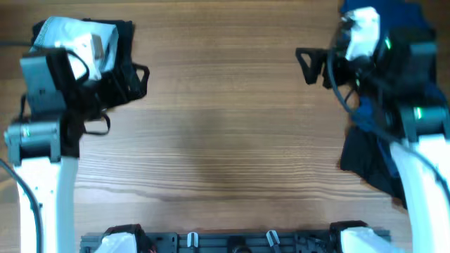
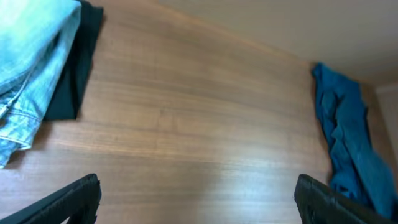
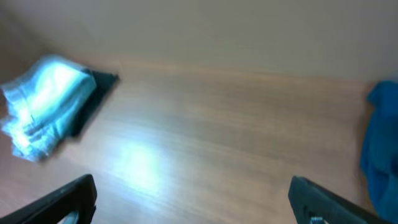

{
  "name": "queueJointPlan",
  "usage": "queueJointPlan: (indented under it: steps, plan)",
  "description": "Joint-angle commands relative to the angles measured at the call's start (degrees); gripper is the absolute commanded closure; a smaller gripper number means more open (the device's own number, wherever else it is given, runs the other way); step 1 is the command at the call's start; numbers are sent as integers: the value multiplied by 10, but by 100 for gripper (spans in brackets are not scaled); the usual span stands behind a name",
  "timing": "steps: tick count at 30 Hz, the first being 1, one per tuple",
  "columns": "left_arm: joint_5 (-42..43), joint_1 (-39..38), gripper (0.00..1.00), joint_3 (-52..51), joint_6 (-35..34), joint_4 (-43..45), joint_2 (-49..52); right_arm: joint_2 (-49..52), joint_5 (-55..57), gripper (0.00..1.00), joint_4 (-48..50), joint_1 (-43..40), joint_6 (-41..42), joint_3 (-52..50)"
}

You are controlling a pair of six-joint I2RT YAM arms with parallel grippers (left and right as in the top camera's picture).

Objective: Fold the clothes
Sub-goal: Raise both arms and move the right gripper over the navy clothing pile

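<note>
A folded light-blue denim piece lies on a folded black garment at the table's far left. It also shows in the left wrist view with the black garment, and in the right wrist view. A crumpled blue garment lies at the far right, partly under the right arm, and shows in the left wrist view and the right wrist view. My left gripper is open and empty beside the folded pile. My right gripper is open and empty, left of the blue garment.
A dark garment lies at the right edge, partly under the right arm. The wooden table stretches between the two arms. A black rail with clips runs along the front edge.
</note>
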Motion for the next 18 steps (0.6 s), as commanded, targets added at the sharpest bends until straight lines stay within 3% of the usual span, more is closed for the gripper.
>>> queueJointPlan:
  steps: [1, 13, 15, 18]
  plan:
    - [9, -9, 0, 66, 20, -40, 61, 89, -5, 0, -70, -3, -95, 71]
    - [22, -72, 0, 69, 10, -30, 169, 188, -1, 0, -128, -13, -87, 73]
    - [20, -96, 1, 69, 24, -21, 186, 191, 32, 0, -143, -31, -25, 73]
    - [-4, -140, 0, 69, 33, -3, 208, 191, 146, 0, -178, -82, 134, 73]
